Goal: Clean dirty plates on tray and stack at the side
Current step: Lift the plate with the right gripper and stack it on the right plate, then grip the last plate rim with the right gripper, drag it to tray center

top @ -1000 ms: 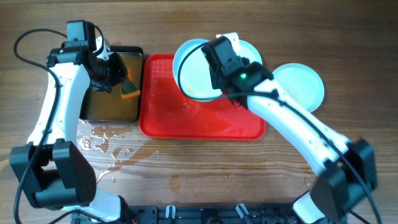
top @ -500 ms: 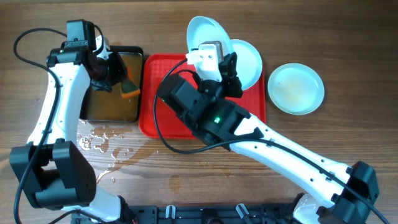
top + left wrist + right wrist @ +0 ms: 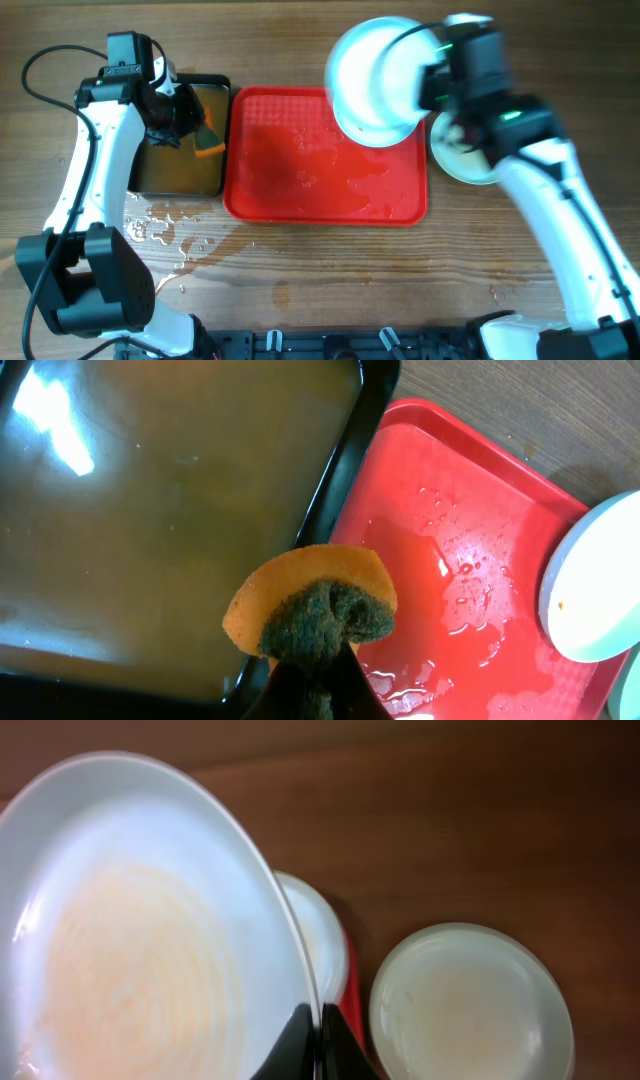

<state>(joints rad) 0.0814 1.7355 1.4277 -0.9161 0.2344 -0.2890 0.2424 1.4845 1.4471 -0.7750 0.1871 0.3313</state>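
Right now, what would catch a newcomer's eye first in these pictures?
The red tray in the middle, wet and glistening. Above its far right corner the right gripper holds a pale plate by the rim, faint orange smears on its face. The left gripper pinches an orange sponge over the edge of a black pan of brown water.

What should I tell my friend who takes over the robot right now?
Left gripper: shut on the sponge, over the black pan's right edge.
Right gripper: shut on the lifted plate's rim, above the tray's right end; faint orange film shows.
Done: the second plate lies on the table right of the tray.
To do: the third plate sits at the tray's corner; wipe, then stack.
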